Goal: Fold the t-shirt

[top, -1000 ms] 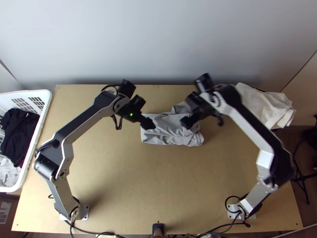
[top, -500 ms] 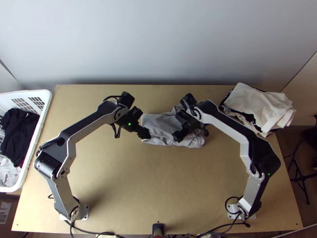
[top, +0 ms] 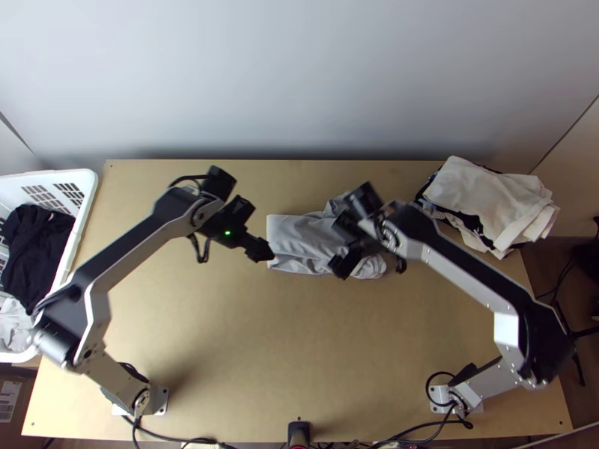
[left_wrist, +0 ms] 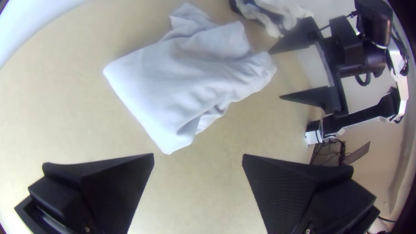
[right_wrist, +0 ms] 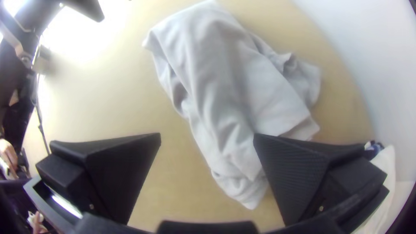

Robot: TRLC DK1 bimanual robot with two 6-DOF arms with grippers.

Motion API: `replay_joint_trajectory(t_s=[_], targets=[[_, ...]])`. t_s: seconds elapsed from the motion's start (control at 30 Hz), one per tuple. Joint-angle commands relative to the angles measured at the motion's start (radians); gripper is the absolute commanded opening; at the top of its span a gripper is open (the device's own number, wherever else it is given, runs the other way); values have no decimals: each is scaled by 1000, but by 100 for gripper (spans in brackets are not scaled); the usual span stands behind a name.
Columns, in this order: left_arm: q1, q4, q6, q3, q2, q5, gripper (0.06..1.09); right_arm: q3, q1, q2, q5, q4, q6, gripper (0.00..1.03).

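Grey shirt (top: 296,228) lying rumpled on table (top: 299,344)

The left gripper (top: 260,251) is spreading its fingers just beside the shirt's flatter end. The right gripper (top: 341,266) is hanging with fingers wide apart, one overlapping the cloth in its wrist view.

and it's a bright scene here, soft light across the table (top: 299,352), a faint shadow pooling by the left arm (top: 123,254), a grey band low on the wall (top: 299,142), and motion blur smearing the right arm (top: 464,277). over in the right wrist view, harsh white glare burns out beside the left arm, while both wrist views bend straight edges and darken at the corners.
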Motion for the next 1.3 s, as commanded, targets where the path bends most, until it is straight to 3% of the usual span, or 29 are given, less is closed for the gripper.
replay_joint_trajectory(t_s=[0.0, 0.27, 0.77, 0.87, 0.97, 1.07, 1.27], targets=[[46, -40, -28, -66, -185, 0, 105, -150, 151, -62, 188, 209, -138, 99], [155, -80, -29, -216, -376, 0, 105, -289, 177, 14, 215, 486, -282, 99], [229, -92, -35, -371, -545, 0, 105, -314, 95, 178, 235, 634, -327, 99], [229, -92, -35, -372, -545, 0, 105, -306, 73, 202, 248, 635, -268, 80], [230, -92, -34, -371, -541, -1, 105, -303, 55, 219, 254, 648, -245, 48], [229, -92, -34, -371, -538, -1, 105, -303, 45, 219, 258, 663, -244, 6], [230, -99, -34, -356, -541, -1, 105, -294, 42, 118, 260, 634, -229, 3]])
